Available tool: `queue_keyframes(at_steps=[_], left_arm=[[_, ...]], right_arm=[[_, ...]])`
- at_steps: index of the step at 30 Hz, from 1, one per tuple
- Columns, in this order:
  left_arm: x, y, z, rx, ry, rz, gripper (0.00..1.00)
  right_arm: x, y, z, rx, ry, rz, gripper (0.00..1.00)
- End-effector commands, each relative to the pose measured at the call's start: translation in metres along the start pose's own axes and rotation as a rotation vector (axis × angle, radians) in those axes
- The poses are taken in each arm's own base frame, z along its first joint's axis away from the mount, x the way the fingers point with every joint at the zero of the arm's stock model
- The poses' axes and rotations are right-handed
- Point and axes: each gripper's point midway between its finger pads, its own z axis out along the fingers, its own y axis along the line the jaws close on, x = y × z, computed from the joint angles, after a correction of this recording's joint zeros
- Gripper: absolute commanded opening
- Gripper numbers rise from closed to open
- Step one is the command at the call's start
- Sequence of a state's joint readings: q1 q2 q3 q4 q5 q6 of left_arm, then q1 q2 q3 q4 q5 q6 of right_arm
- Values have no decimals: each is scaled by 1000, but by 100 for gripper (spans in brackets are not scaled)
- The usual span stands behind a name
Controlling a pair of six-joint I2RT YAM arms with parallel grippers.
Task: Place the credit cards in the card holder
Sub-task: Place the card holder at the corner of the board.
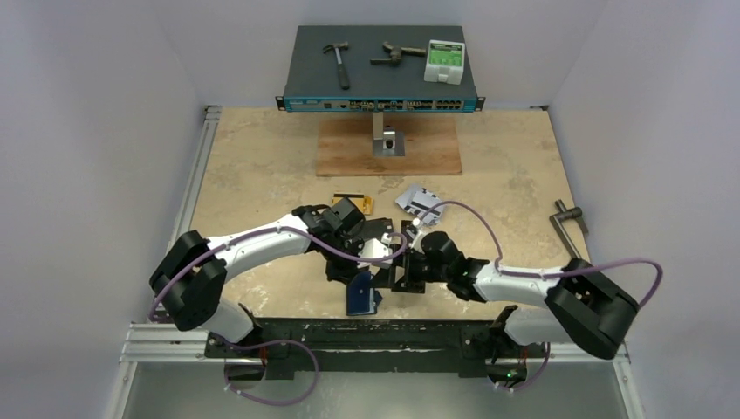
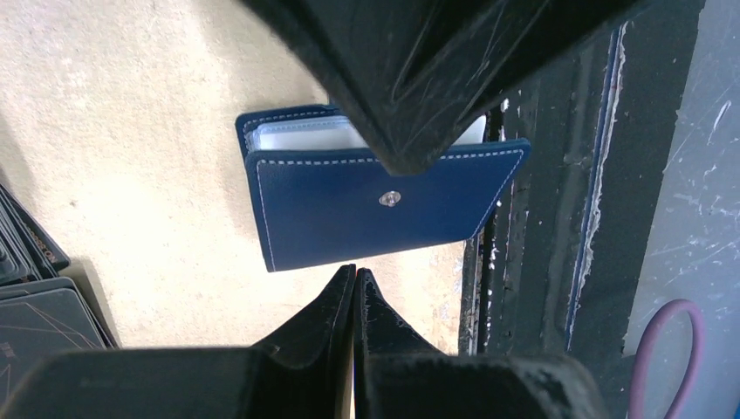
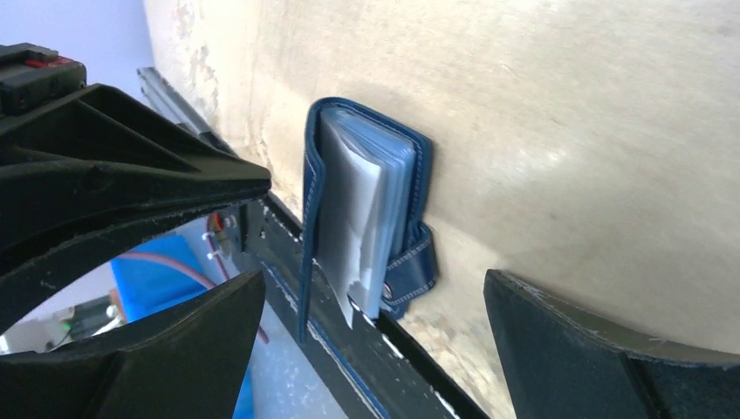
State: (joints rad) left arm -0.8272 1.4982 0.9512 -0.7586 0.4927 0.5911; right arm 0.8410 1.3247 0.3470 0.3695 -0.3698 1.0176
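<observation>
The navy-blue card holder [image 1: 360,294] lies at the table's near edge, its cover [image 2: 366,205] part open over clear sleeves [image 3: 362,205]. My right gripper [image 3: 375,345] is open, its fingers [image 3: 201,349] wide apart on either side of the holder's near end, touching nothing. My left gripper [image 2: 356,272] is shut, its tips just short of the holder's edge, with nothing visible between them. Black credit cards [image 2: 35,297] lie stacked behind the holder. A gold card [image 1: 352,202] and silver-grey cards [image 1: 419,202] lie farther back on the table.
A black metal rail [image 2: 541,218] runs along the near table edge right beside the holder. A wooden board [image 1: 388,144] and a network switch [image 1: 381,83] carrying tools stand at the back. A metal handle [image 1: 567,216] lies at the right.
</observation>
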Motion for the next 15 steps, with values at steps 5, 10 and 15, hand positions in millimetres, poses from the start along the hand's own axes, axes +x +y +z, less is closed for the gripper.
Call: queue_keyframes(at_steps=[5, 10, 15], left_arm=[[-27, -4, 1, 45, -23, 31, 0], [-23, 3, 13, 32, 36, 54, 0], [-20, 9, 6, -19, 41, 104, 0]], right_arm=[[-4, -33, -38, 184, -108, -74, 99], [10, -26, -32, 188, -47, -98, 99], [27, -6, -16, 52, 6, -72, 81]])
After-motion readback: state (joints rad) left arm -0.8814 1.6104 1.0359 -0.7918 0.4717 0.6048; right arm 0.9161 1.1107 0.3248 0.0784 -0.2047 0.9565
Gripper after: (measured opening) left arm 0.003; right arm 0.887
